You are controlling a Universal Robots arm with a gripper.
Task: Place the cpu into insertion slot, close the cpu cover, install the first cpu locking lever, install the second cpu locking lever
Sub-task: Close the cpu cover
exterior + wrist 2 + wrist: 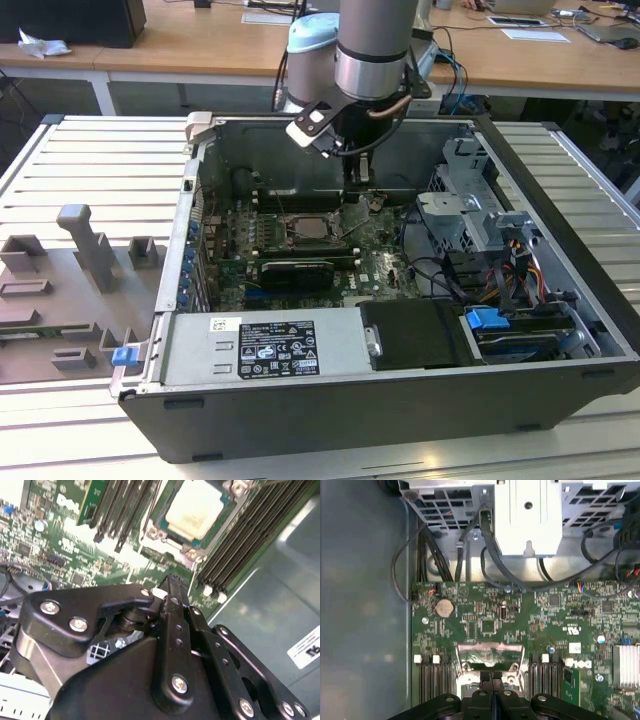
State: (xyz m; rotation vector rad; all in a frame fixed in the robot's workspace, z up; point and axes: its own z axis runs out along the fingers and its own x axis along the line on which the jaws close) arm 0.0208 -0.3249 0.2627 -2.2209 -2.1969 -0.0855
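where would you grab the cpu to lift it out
By two opposite edges, straight down from above. The cpu lies flat, pale top up, in the insertion slot, with memory slots close on both sides, so sideways approaches look blocked. Little edge shows.

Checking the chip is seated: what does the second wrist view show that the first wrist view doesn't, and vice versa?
Second wrist view: the cpu, pale top up, sitting in the insertion slot. First wrist view: a coin battery, a heat sink, a drive cage and cables. Both wrist views: the green board, memory slots and the gripper, shut, above the board.
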